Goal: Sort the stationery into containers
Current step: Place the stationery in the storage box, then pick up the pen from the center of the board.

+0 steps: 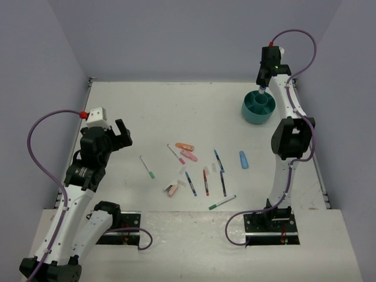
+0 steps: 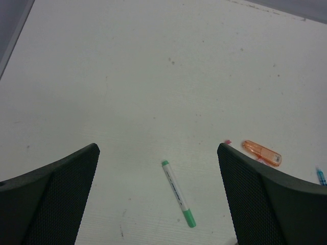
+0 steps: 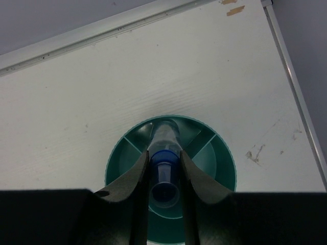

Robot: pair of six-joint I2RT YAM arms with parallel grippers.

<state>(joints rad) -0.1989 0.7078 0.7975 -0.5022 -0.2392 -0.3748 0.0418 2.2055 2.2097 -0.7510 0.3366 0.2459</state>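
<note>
Over teal organizer (image 3: 220,159): right tool (image 3: 164,162) clamps blue-capped bottle (image 3: 164,139), long axis near-vertical, cap up; left tool (image 2: 157,150) wide.

Teal organizer (image 3: 220,159) & blue-cap bottle (image 3: 164,139) — orng highlighter (image 2: 261,153).

The table (image 2: 153,76) was matt white and faintly scuffed. The teal organizer (image 3: 217,163) at far right looked like smooth, glossy plastic; the bottle (image 3: 164,138) had a translucent plastic body. The left gripper (image 2: 157,150) had matt black pads (image 2: 56,199) with a fine dotted grain. The orange highlighter (image 2: 261,153) looked translucent and shiny.
</note>
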